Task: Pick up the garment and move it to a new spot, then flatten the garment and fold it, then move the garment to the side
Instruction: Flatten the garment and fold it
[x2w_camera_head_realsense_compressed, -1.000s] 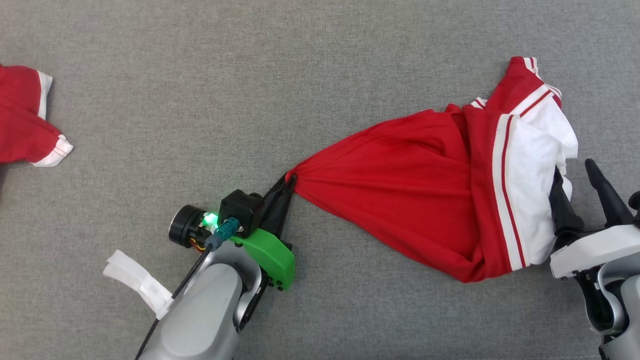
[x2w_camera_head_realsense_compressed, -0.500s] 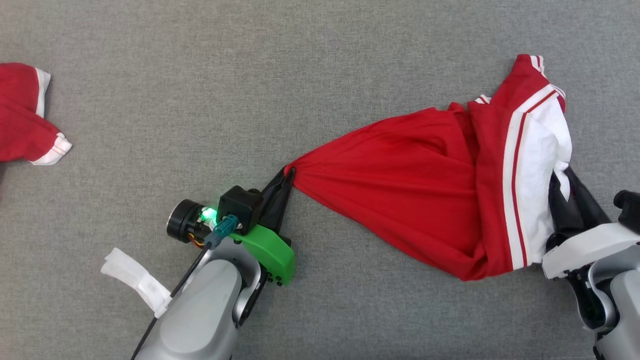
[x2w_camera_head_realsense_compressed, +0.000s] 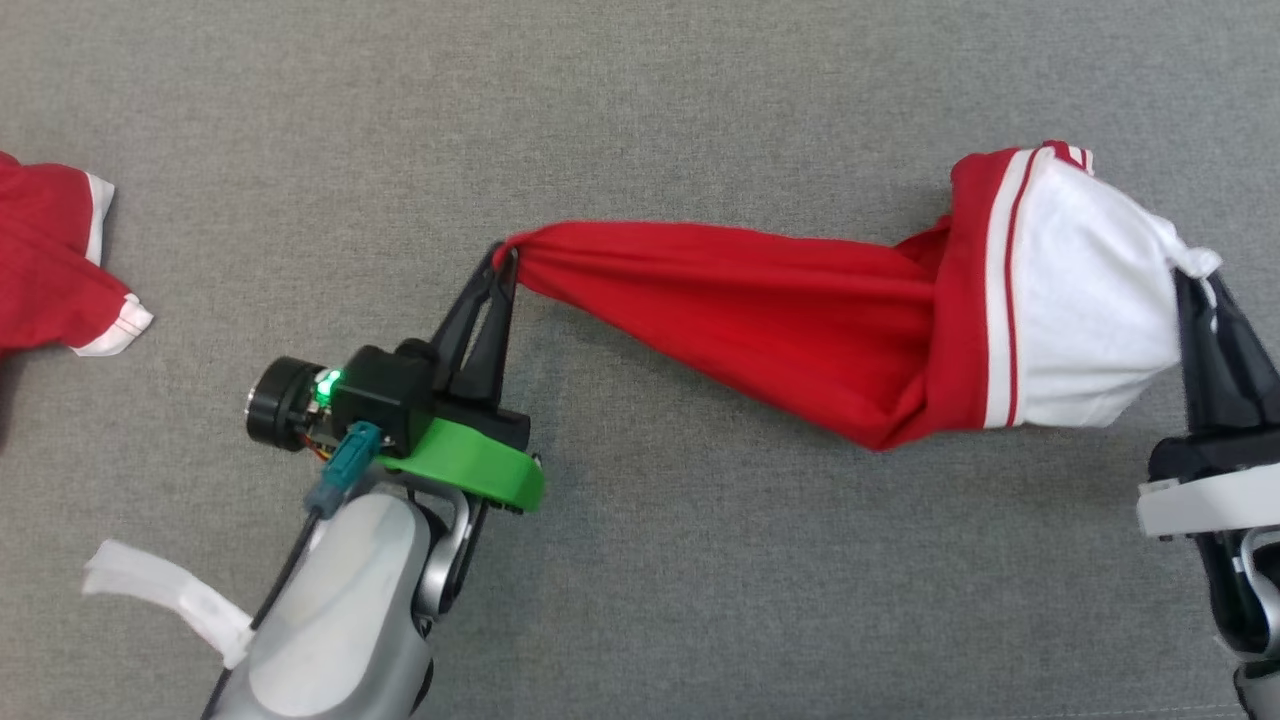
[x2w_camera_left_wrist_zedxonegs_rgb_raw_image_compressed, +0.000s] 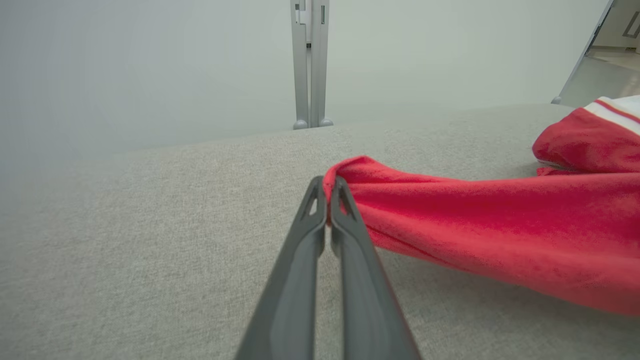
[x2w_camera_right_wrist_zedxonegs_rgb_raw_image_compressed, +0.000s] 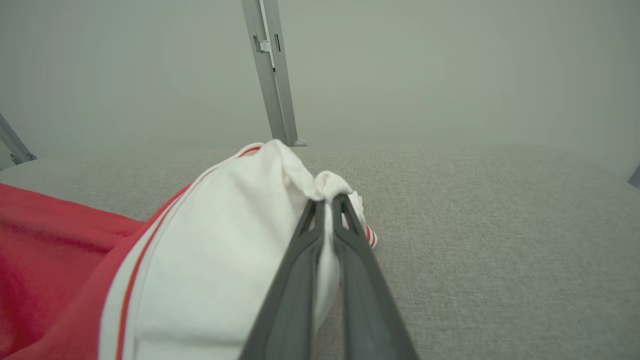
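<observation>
Across the grey padded surface (x2w_camera_head_realsense_compressed: 640, 90), the red-and-white garment (x2w_camera_head_realsense_compressed: 800, 320) hangs stretched between your two pincers, running from about 11 o'clock in the head view out to 3 o'clock. Your left gripper (x2w_camera_head_realsense_compressed: 505, 255) is clenched on a small gather of red cloth at its very tips. Your right gripper (x2w_camera_head_realsense_compressed: 1195, 285) is clenched on a knot of white fabric at the far end. The shadow under the middle suggests the garment is sagging just off the surface rather than lying on it.

By the look of it, you are on the carrying step, with the flattening and folding not yet done. Both holds are thin pinches at the fingertips, so move the arms together and at one pace. A hard pull apart could strip the cloth out of either one. Allow a little slack in the span, since the red body is roped into a twist and will need loosening before it can lie flat.

Pick your landing spot in the open grey area toward 12 o'clock, well apart from the second red garment (x2w_camera_head_realsense_compressed: 55, 265) at 9 o'clock and the white strap (x2w_camera_head_realsense_compressed: 160, 595) at 8 o'clock. Lower both ends level and release only once the cloth rests.
</observation>
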